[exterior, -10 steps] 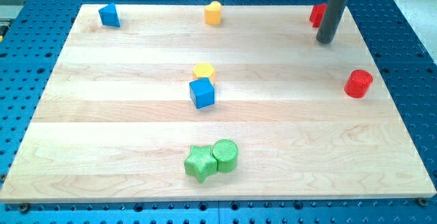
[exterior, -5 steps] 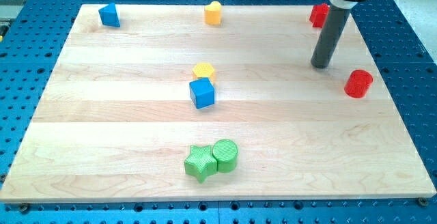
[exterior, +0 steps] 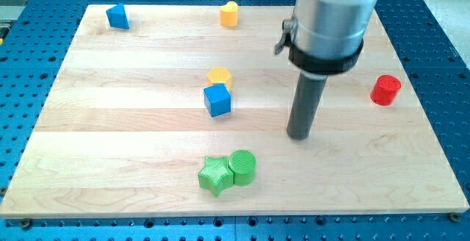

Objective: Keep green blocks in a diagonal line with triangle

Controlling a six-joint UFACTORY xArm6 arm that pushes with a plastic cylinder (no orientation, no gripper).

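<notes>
A green star block (exterior: 214,175) and a green cylinder block (exterior: 242,166) touch each other near the view's bottom centre. A blue triangle-like block (exterior: 117,16) stands at the view's top left. My tip (exterior: 297,136) rests on the board, up and to the right of the green cylinder, clearly apart from it. The arm's grey body hides the red block at the view's top right.
A blue cube (exterior: 217,100) touches a yellow block (exterior: 219,76) mid-board. A yellow block (exterior: 230,12) stands at the view's top centre. A red cylinder (exterior: 385,90) stands at the view's right. The wooden board (exterior: 110,138) lies on a blue perforated table.
My tip has moved from the view's top right down and left towards the board's middle, closer to the green blocks. No block has moved.
</notes>
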